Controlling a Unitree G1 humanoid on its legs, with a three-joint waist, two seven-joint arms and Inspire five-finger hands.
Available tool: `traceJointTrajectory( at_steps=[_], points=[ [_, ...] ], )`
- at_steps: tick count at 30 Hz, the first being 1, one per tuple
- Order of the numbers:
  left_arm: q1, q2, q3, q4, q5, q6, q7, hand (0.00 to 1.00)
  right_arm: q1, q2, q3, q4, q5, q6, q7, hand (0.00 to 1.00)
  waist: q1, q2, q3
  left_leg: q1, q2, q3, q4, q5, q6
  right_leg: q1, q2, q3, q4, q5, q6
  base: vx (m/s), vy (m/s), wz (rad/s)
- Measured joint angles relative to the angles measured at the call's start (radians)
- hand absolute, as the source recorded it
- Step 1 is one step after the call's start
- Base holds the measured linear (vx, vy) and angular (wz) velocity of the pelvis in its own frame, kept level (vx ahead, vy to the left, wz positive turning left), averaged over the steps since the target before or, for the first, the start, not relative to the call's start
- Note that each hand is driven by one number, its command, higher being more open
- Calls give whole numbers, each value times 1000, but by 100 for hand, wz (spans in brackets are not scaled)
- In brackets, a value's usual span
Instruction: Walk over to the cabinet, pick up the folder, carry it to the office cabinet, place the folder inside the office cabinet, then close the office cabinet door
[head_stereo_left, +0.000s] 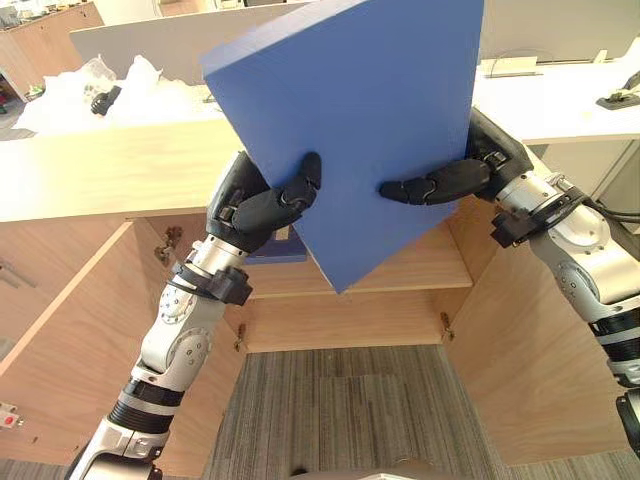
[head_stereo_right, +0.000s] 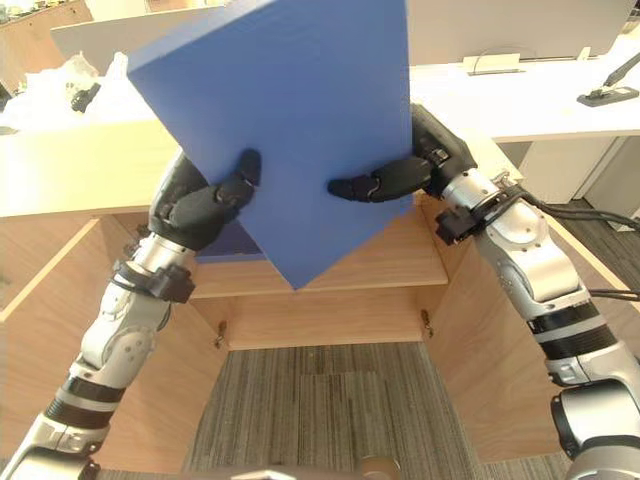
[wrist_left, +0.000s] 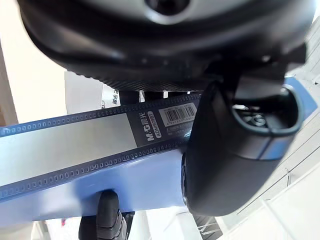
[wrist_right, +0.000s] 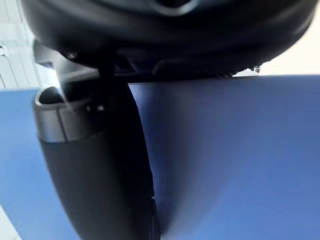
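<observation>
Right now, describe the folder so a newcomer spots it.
Find the open wooden cabinet. In front of it the left robot hand grips the folder: big, blue, tilted corner-down, unlike the smaller blue item on its shelf.

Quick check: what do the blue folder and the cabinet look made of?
Folder: likely stiff plastic, matte blue; it looks flat and unbent between the left hand and right hand. Cabinet: light wood-grain panels, satin finish, probably laminated or veneered board; solid wood cannot be excluded.
</observation>
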Motion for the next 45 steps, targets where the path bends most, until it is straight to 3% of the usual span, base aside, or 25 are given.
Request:
traceJointTrajectory(
  at_steps=[4,5,10,11,17,20,22,24,26,28,30,32,36,40,45],
  points=[
    [-40,88,-37,0,11,-2,7,0,-22,-53,77,30,59,24,4,100,4,4,2,0,0,3,-1,3,-1,-8,0,5,3,5,1,-45,9,-3],
    [-56,121,-54,0,11,-6,7,0,-28,-72,98,34,71,30,5,0,6,4,2,0,0,6,-2,3,-1,-9,0,9,6,5,2,-26,4,-6],
    [-105,200,-99,-5,11,-16,6,0,-40,-140,158,35,144,44,23,0,15,4,2,1,1,18,-2,3,-2,-19,-5,21,20,5,3,-3,5,-6],
    [-106,205,-100,-5,11,-19,5,100,-40,-144,162,35,149,44,30,0,15,4,2,1,0,20,-1,3,-2,-21,-5,22,24,5,3,9,10,-9],
    [-66,222,-109,-3,-10,-73,2,100,-38,-178,188,8,150,64,97,0,18,-2,2,-2,-1,26,-5,3,-3,-33,-7,29,37,0,3,0,3,-2],
    [55,206,-155,55,-100,-89,-13,100,49,-166,75,-112,-29,61,105,0,16,-9,-8,-10,0,26,-5,2,-4,-44,-6,30,38,-2,3,0,0,0],
    [152,178,-243,175,-121,-25,-41,100,89,-114,9,-214,-247,61,102,0,2,-18,-10,-12,0,26,-5,2,-5,-44,-6,30,35,-2,3,0,0,0],
    [210,140,-329,265,-74,55,-75,100,104,-58,-24,-309,-369,42,102,0,-7,-26,-9,-18,0,27,-4,1,-6,-48,-5,32,28,1,6,0,0,0],
    [282,29,-412,383,21,137,-129,100,125,58,-50,-405,-478,-26,60,0,-18,-35,-6,-25,1,28,0,-1,-8,-49,-3,33,10,9,8,44,23,-3],
    [332,-94,-422,504,116,183,-149,100,129,131,-87,-455,-573,-90,21,0,-18,-37,-7,-37,0,28,0,-1,-8,-51,-1,31,-11,22,9,46,34,1],
    [343,-153,-421,609,181,188,-144,100,139,144,-115,-479,-629,-138,-17,0,-6,-42,-7,-40,0,25,0,-1,-8,-49,-1,26,-22,27,10,20,29,6],
    [341,-165,-383,694,267,180,-120,100,197,147,-121,-483,-691,-177,-44,0,3,-50,-12,-39,0,17,0,-1,-8,-44,-1,18,-25,27,9,-6,13,8],
    [338,-189,-276,825,424,152,-65,100,322,145,-72,-442,-768,-178,-44,0,0,-49,-13,-39,0,14,-1,0,-7,-43,-3,17,-24,29,9,-2,2,1],
    [307,-259,-144,1081,548,136,17,100,388,128,73,-283,-925,-172,-46,0,0,-48,-9,-39,0,16,-1,0,-6,-43,-3,22,-32,37,10,1,10,-3],
    [303,-313,3,1272,648,150,141,100,394,116,235,-90,-1099,-161,-46,0,12,-41,33,-37,0,29,0,-1,-8,-49,-1,39,-33,42,11,10,16,-7]
  ],
)
